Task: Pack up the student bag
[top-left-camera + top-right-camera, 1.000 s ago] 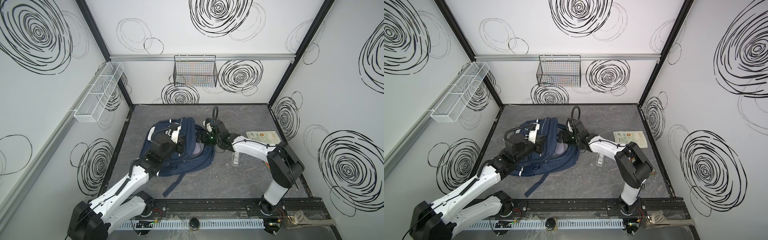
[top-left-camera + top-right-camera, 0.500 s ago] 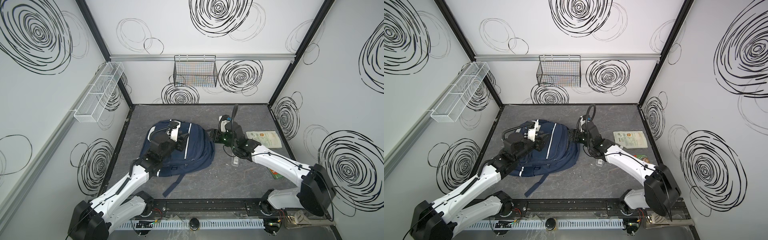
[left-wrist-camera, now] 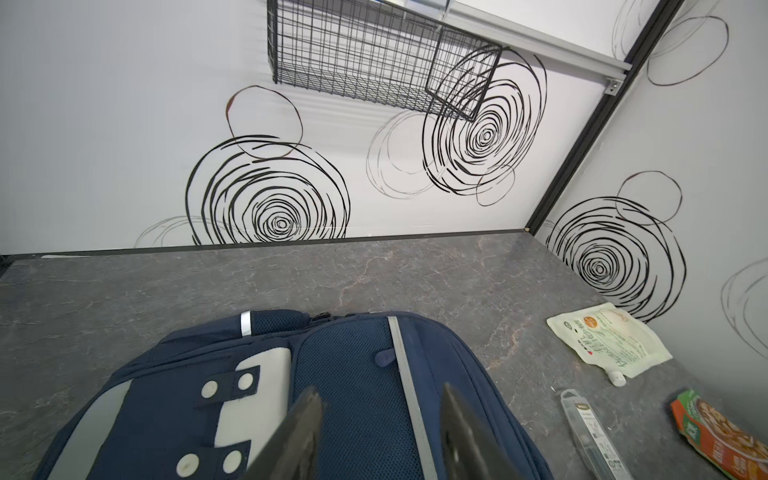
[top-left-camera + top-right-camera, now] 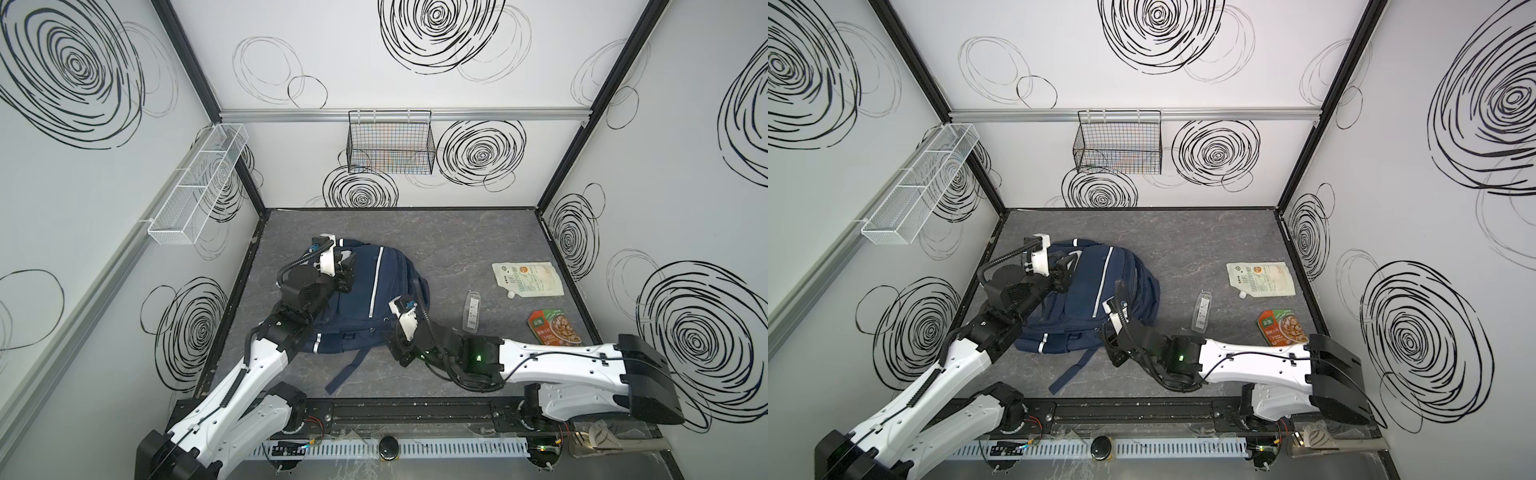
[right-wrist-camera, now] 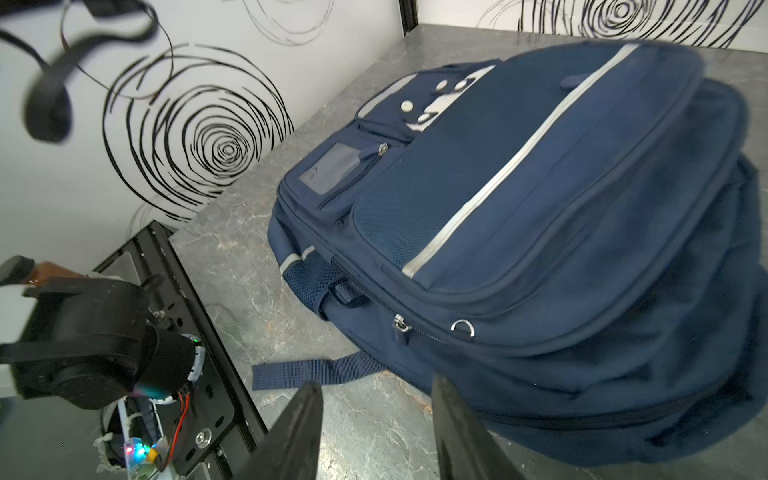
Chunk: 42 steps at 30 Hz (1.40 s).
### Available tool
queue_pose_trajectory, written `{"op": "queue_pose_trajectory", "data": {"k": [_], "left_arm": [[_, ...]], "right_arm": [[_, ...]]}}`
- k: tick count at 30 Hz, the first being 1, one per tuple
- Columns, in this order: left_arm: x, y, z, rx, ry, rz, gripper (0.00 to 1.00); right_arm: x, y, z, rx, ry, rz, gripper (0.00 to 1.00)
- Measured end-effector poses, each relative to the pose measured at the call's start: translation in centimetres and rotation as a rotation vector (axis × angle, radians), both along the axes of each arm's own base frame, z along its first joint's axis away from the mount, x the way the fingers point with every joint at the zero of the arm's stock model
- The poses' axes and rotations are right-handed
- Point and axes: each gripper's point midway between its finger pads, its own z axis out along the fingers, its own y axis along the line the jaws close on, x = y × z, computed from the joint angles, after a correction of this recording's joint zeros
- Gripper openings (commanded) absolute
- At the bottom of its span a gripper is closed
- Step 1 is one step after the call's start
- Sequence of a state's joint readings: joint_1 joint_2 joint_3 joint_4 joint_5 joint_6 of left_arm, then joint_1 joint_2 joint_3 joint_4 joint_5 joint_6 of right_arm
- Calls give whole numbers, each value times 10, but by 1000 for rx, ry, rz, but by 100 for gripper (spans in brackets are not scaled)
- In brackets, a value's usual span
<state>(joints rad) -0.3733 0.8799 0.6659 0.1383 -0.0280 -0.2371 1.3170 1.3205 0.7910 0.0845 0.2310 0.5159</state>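
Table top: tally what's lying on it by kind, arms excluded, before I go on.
navy backpack: 1
food pouches: 2, the white spouted pouch and the orange pouch
clear slim case: 1
Total: 4

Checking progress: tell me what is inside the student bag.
Nothing inside shows: the student bag lies shut on the table, fabric covering its inside. Outside lie a white pouch, an orange pouch and a clear case.
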Motion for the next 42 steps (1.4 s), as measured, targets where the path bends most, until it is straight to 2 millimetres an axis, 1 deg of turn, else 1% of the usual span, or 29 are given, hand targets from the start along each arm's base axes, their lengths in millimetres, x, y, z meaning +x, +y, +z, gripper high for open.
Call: {"op": "queue_pose_trajectory", "data": {"k": [4,6,10,12,16,21,24,28,30,32,33,37,38,40,42], "left_arm": [[0,3,2,-9,-2,9,50],[0,3,2,-10,-1,9,50],[0,3,2,-12,0,9,50],[0,3,2,-12,-1,9,51],[0,3,2,-13,-1,10,51],[-1,3,3,-17,-4,10,51],[-1,3,4,-18,-7,10,51],[-1,3,4,-18,-7,10,51],[-1,3,4,-18,-7,10,51],[-1,3,4,-18,-7,10,51],[-1,3,4,-18,-6,10,51],[-1,3,3,-18,-5,11,51],[-1,3,3,-17,-3,11,51],[0,3,3,-17,-2,10,51],[0,3,3,-17,-2,10,51]], "right_arm": [[-4,12,-35,-80,30,4,45],[-4,20,-47,-113,44,6,46],[0,38,-59,-153,58,2,48],[2,43,-63,-161,62,-1,48],[9,45,-76,-185,82,-23,48],[24,39,-94,-210,115,-73,48],[31,36,-100,-213,134,-96,47],[41,33,-102,-194,159,-121,46],[45,33,-102,-182,171,-128,41],[47,33,-102,-176,178,-131,39],[47,33,-103,-176,180,-132,35],[46,34,-105,-175,186,-127,33],[46,34,-105,-175,187,-124,30],[46,35,-104,-170,190,-122,30],[46,35,-104,-166,192,-122,33]]}}
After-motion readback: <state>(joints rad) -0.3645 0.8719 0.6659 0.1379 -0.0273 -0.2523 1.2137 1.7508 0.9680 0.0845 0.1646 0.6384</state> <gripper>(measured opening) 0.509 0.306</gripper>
